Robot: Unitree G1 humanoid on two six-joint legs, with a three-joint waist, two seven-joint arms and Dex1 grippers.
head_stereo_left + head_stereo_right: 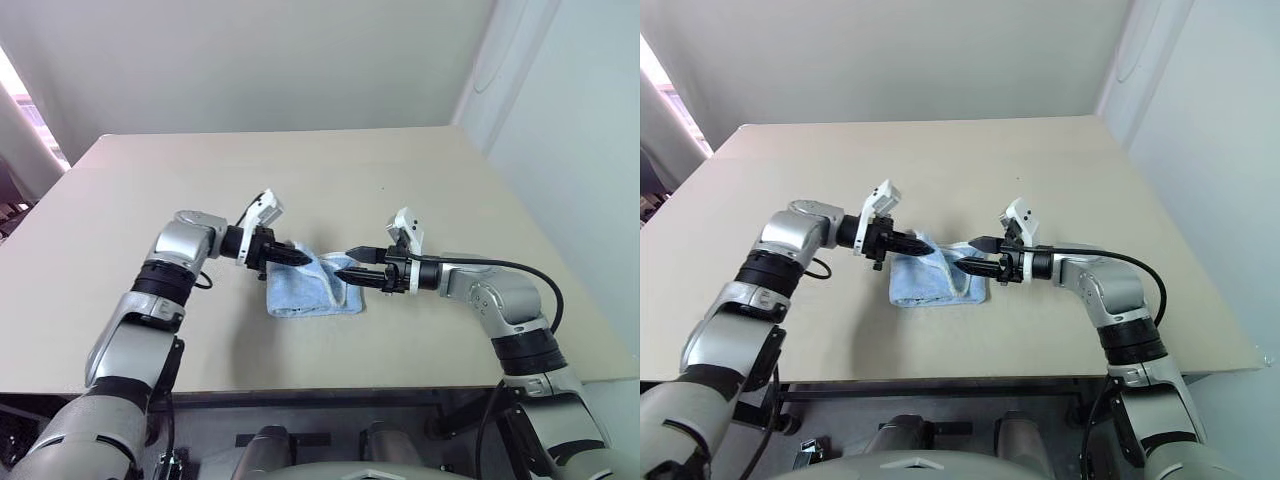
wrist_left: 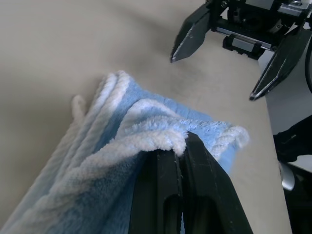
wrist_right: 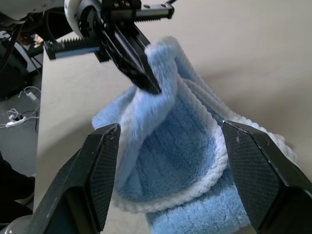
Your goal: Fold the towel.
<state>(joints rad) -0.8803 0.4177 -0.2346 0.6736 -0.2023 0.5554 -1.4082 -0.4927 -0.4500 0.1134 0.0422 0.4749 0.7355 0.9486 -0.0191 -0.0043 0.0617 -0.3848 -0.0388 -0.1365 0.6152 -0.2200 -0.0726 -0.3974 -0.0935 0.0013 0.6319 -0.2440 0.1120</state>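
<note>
My left gripper covers the towel edge it pinches, and that wrist view's frame cuts the cloth off. The loop tag and ink marks (too small, or folded under) I cannot make out

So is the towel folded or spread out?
Folded. The towel lies in stacked layers on the table, with the left gripper pinching one edge up.

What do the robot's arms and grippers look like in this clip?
Both arms are silver-grey metal shells joined by black segments at the joints. Each ends in a black gripper with two tapered, pointed fingers: left gripper, right gripper. A white block-shaped unit sits above each wrist. A black cable loops along the right forearm, and a shorter one hangs by the left.
</note>
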